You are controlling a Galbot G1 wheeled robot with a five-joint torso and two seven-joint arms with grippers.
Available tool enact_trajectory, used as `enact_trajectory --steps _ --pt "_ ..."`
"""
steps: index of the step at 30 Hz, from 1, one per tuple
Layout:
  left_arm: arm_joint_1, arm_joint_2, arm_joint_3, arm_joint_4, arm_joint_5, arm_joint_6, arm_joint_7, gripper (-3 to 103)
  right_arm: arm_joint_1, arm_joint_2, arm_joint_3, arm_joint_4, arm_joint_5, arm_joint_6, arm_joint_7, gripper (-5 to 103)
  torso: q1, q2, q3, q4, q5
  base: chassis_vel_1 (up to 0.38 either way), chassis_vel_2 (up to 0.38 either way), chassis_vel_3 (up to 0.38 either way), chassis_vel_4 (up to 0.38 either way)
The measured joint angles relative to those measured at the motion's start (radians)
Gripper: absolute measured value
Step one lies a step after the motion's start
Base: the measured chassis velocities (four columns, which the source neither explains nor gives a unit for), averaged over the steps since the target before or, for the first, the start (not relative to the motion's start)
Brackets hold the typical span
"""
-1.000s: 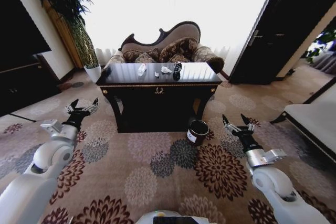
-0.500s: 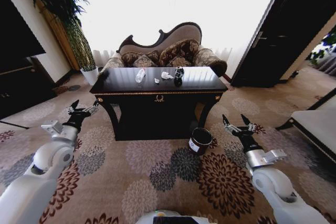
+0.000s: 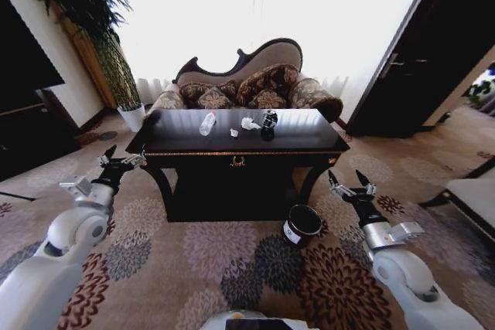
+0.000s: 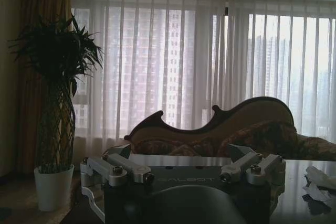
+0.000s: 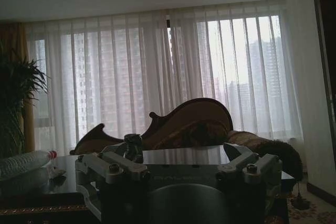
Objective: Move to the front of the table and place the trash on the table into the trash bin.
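Observation:
The glossy black table (image 3: 305,135) stands straight ahead with trash near its middle. There is a clear plastic bottle (image 3: 207,123) lying down, a tiny white wad (image 3: 233,133), a crumpled white paper (image 3: 249,124) and a dark can (image 3: 268,122). The black trash bin (image 3: 302,224) sits on the carpet by the table's front right leg. My left gripper (image 3: 122,158) is open, held short of the table's left corner. My right gripper (image 3: 349,183) is open, just right of the bin. From the right wrist the bottle (image 5: 26,163) and can (image 5: 133,145) show on the tabletop; from the left wrist, the paper (image 4: 320,179).
A patterned brown sofa (image 3: 251,83) stands behind the table, before bright curtained windows. A tall plant in a white pot (image 3: 133,113) is at the back left. Dark furniture flanks the left, a dark door the right. Flowered carpet (image 3: 232,260) lies open in front.
The whole head view has shifted: the table and bin now sit closer and larger, so the camera has moved forward. Both arms keep the same pose, grippers still open.

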Motion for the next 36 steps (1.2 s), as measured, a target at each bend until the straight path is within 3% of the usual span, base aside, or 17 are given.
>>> enact_trajectory --steps 17,24,28,36 --pt "0.017 0.0 -0.001 -0.033 -0.017 0.0 0.0 100 -0.012 0.012 0.001 0.012 -0.008 0.008 -0.003 100 0.0 0.0 0.0 0.0004 0.0003 -0.197 0.205 0.206 -0.21" --pt "0.035 0.008 0.02 -0.048 -0.027 -0.004 0.03 100 -0.011 0.021 -0.005 0.011 -0.016 0.02 -0.008 100 0.001 0.0 0.0 0.0006 0.0 -0.051 0.066 0.045 -0.055" --pt "0.041 0.075 0.048 -0.048 -0.046 -0.005 0.08 100 -0.02 0.035 -0.008 0.007 -0.032 0.026 -0.011 100 -0.001 0.001 0.0 0.0004 0.0004 0.0 0.0 0.0 0.0" --pt "-0.05 0.176 0.125 0.075 -0.099 -0.005 0.095 100 -0.008 0.05 -0.024 0.011 -0.003 0.018 -0.007 100 0.0 0.0 0.0 0.0006 0.0 0.0 0.0 0.0 0.0"
